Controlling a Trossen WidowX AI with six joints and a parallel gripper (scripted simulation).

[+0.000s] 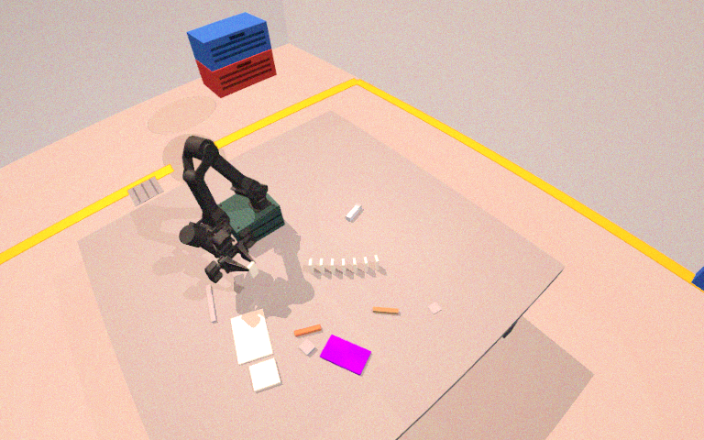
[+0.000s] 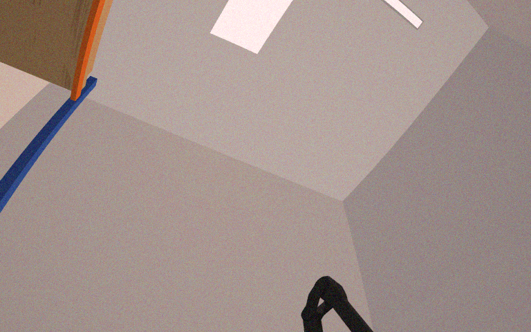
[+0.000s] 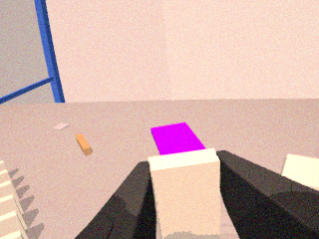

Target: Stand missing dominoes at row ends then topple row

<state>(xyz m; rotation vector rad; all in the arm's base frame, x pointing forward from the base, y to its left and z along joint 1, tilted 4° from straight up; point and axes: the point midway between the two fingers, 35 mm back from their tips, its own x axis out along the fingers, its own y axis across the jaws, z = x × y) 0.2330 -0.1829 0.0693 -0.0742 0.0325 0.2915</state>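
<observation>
Several cream dominoes (image 1: 343, 262) (image 3: 7, 205) stand in a straight, evenly spaced row near the middle of the table; in the wrist view part of the row shows at the left edge. My gripper (image 1: 250, 265) (image 3: 182, 166) is shut on a cream domino (image 1: 252, 268) (image 3: 186, 196), held above the table to the left of the row's left end. The held domino looks roughly upright in the wrist view; its lower end is out of that view. The exterior view shows only the arm's upper links (image 2: 328, 291), neither gripper nor dominoes.
A white block (image 1: 354, 213) lies behind the row. In front are a purple slab (image 1: 346, 355) (image 3: 174, 136), orange bars (image 1: 385, 310) (image 1: 307, 330) and pink pieces (image 1: 307, 346) (image 1: 434, 308). White slabs (image 1: 252, 345) (image 1: 264, 374) and a pale strip (image 1: 211, 303) lie front left.
</observation>
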